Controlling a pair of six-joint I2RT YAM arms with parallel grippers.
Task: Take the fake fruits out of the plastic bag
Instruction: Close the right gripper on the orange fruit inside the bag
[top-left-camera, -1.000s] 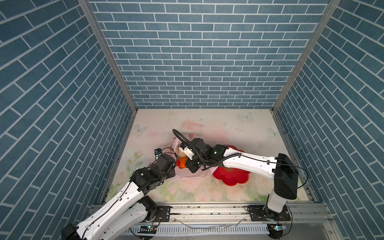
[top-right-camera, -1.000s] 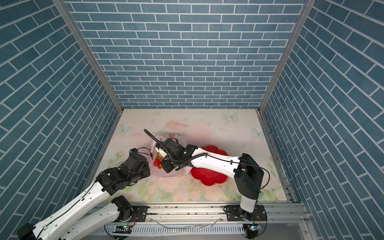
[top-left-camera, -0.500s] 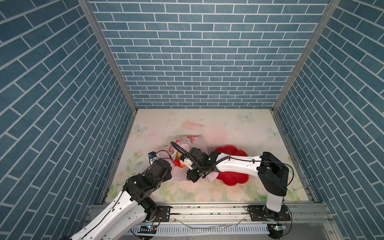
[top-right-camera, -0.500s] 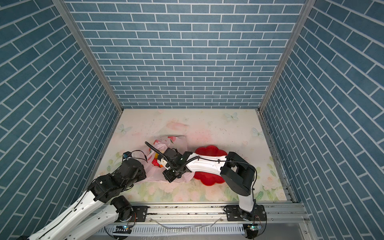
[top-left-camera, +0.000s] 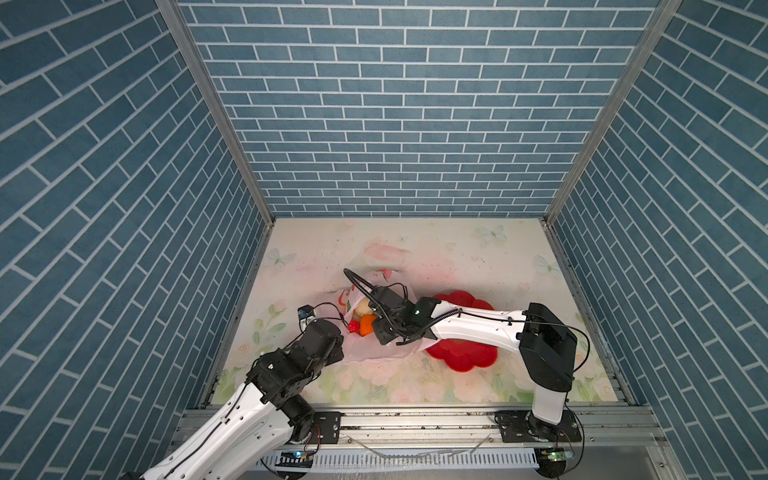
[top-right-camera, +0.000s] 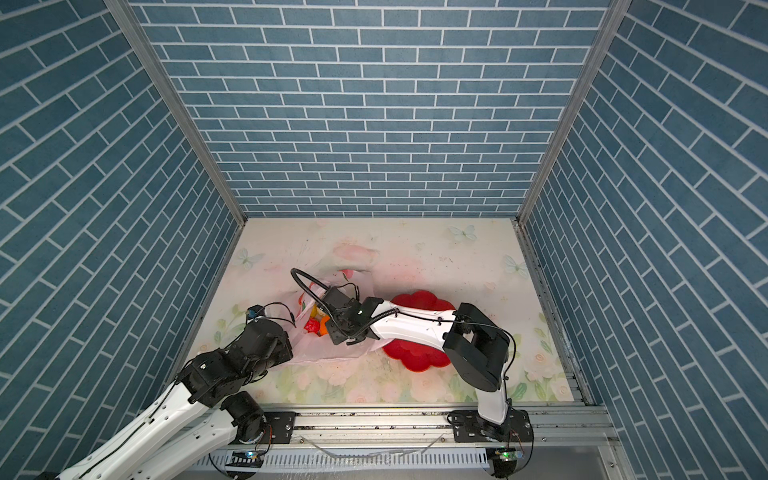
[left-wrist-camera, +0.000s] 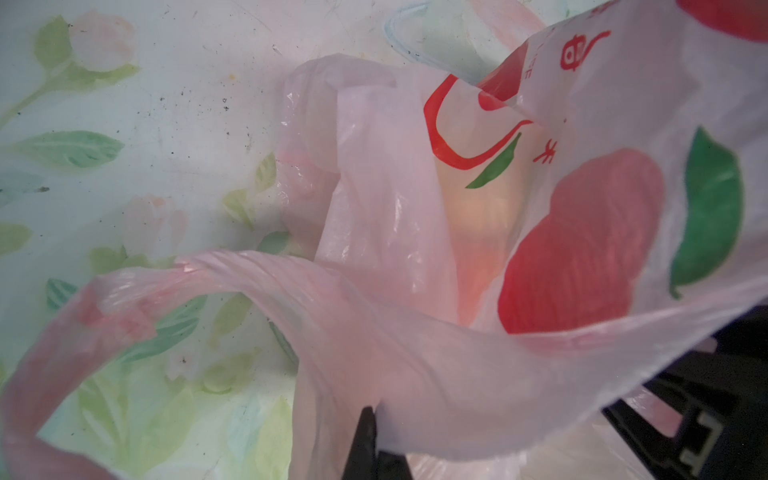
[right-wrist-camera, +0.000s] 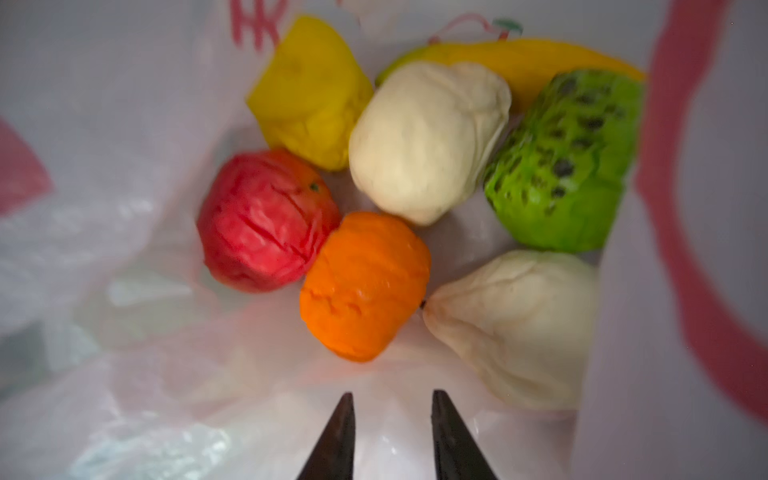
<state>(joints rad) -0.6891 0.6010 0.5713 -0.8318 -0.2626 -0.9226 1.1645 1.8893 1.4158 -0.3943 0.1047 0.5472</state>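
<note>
All seven fake fruits (right-wrist-camera: 428, 141) lie inside the plastic bag (left-wrist-camera: 415, 332) on the surface (top-left-camera: 457, 257); none is out yet. My left pincer (left-wrist-camera: 376, 436) is clenched on the bag's edge. My right pincer (right-wrist-camera: 392, 436) pokes in, parted and empty, near the orange one (right-wrist-camera: 365, 286).

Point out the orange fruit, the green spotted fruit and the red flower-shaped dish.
orange fruit (right-wrist-camera: 365, 286): right wrist view, its middle.
green spotted fruit (right-wrist-camera: 565, 162): right wrist view, its middle.
red flower-shaped dish (top-left-camera: 465, 357): in a top view, bare part by its near rim.
</note>
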